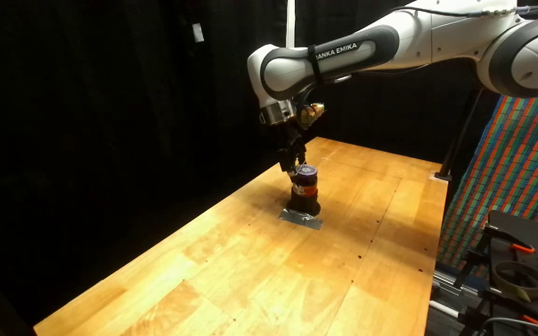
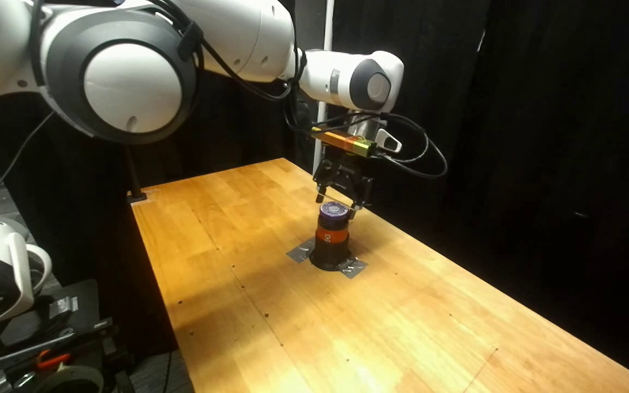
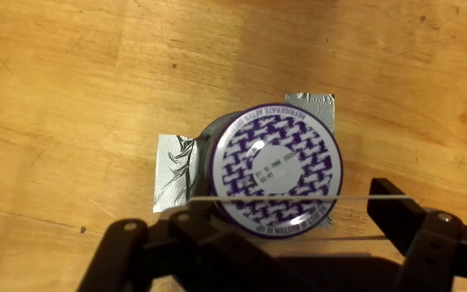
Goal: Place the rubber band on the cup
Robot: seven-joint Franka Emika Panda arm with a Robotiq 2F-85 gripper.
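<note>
One two-fingered tool (image 2: pixel 337 203), spread wide, one rubber band (image 3: pixel 282 198) stretched across its gap, one upright cup (image 2: pixel 331 237) near

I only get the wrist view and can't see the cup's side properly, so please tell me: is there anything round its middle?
Observer: Yes, in both exterior views an orange stripe goes round the cup, below its purple lid.
Operator: Ooh! Is it standing up or tipped over?
Observer: Standing upright on the table.
Operator: And is my rubber band round it yet?
Observer: It doesn't look like it: neither exterior view shows a band across the part of its side that I can see.
</note>
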